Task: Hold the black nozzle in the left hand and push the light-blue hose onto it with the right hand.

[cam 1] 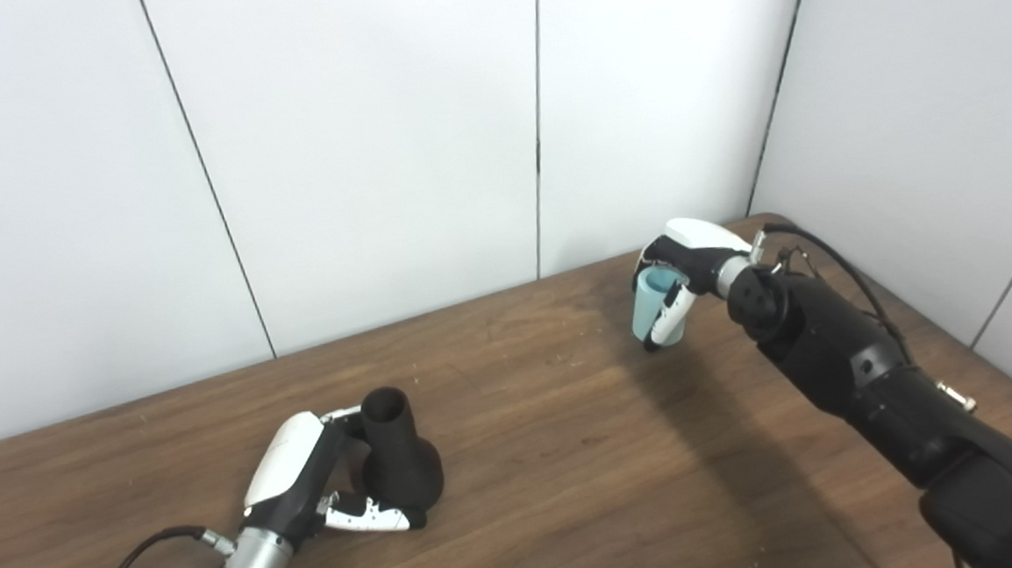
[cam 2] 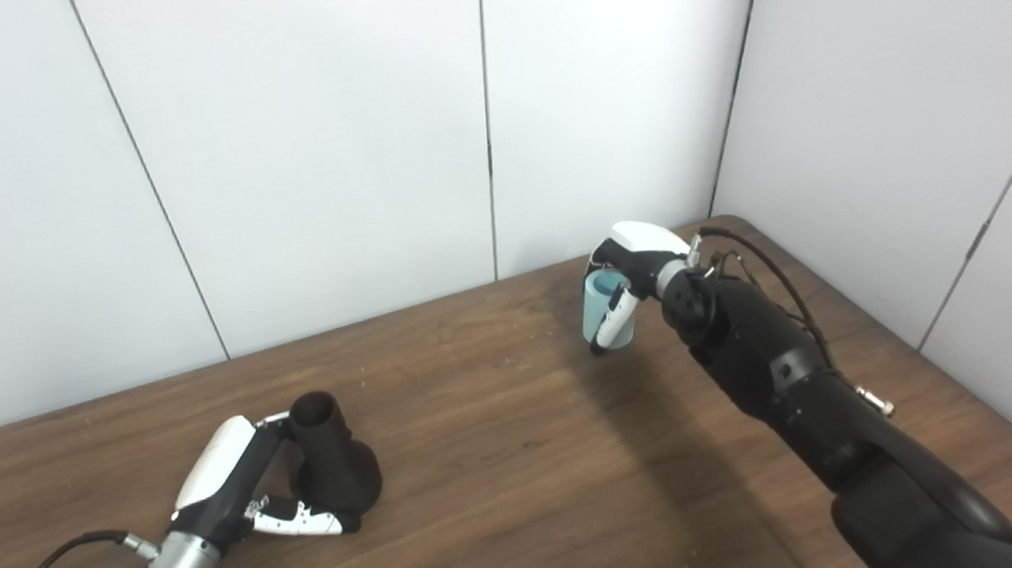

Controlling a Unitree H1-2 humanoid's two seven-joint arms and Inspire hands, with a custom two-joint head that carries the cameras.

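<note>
In the left eye view my left hand [cam 1: 307,485] sits at the lower left of the frame, its fingers curled around the black nozzle [cam 1: 398,457], which stands on the brown table [cam 1: 569,456] on its wide flared base with the narrow open mouth up and tipped slightly toward the upper left; its long axis runs nearly vertical in the picture. It looks like rigid moulded plastic, light and a bit slick, so I judge the place to hold it is where I have it, around the flare below the neck, leaving the mouth free. My right hand [cam 1: 677,287] is in the upper right of the frame, closed on the light-blue hose [cam 1: 648,306], a short pale tube held upright with an open end facing up; how far it rests on the table I cannot tell. It seems soft and light, so a hard squeeze could flatten the end that has to slip over the neck. In the right eye view the same layout shows shifted left: the nozzle in the lower left with its mouth toward the wall, my left thumb and fingers [cam 2: 301,516] wrapped low around the flare, and the hose pinched at upper centre-right, well apart from the nozzle, its axis roughly vertical and not yet lined up with the neck.
</note>
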